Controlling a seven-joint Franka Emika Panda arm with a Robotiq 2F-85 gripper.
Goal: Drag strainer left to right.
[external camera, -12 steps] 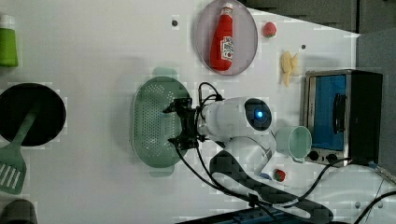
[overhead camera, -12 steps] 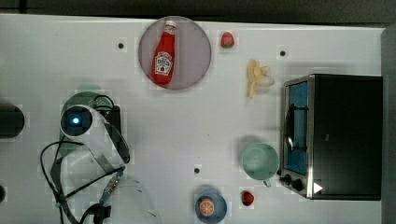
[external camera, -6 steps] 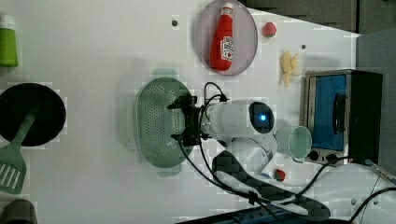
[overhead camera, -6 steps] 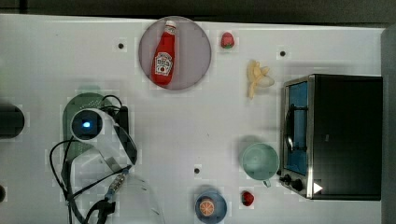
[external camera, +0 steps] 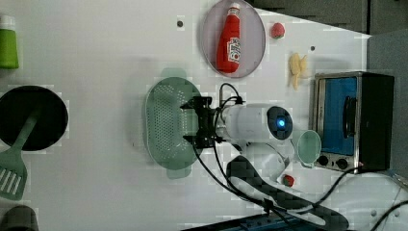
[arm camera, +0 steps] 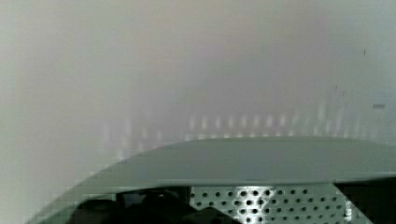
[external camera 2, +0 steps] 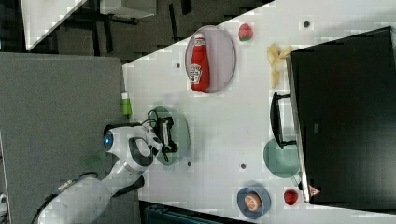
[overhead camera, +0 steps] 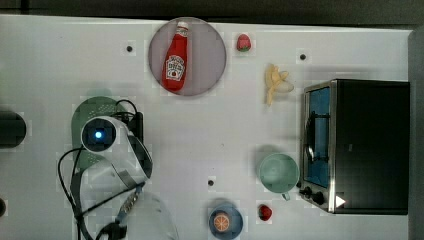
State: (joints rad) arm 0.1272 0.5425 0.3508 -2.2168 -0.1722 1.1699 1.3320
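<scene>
The gripper (external camera: 196,121) is dragging the strainer (external camera: 166,122) to the right with its fingers spread wide and holding nothing, down inside the rim on the left view's right side. The strainer is lying flat on the white surface (overhead camera: 215,130), toward the top view's left, partly under the arm. Beyond it in the left view, a grey plate (overhead camera: 210,55) is carrying a ketchup bottle (overhead camera: 175,60). Well apart, toward the top view's right, a mint cup (overhead camera: 278,172) is standing just beside a toaster oven (overhead camera: 360,145).
</scene>
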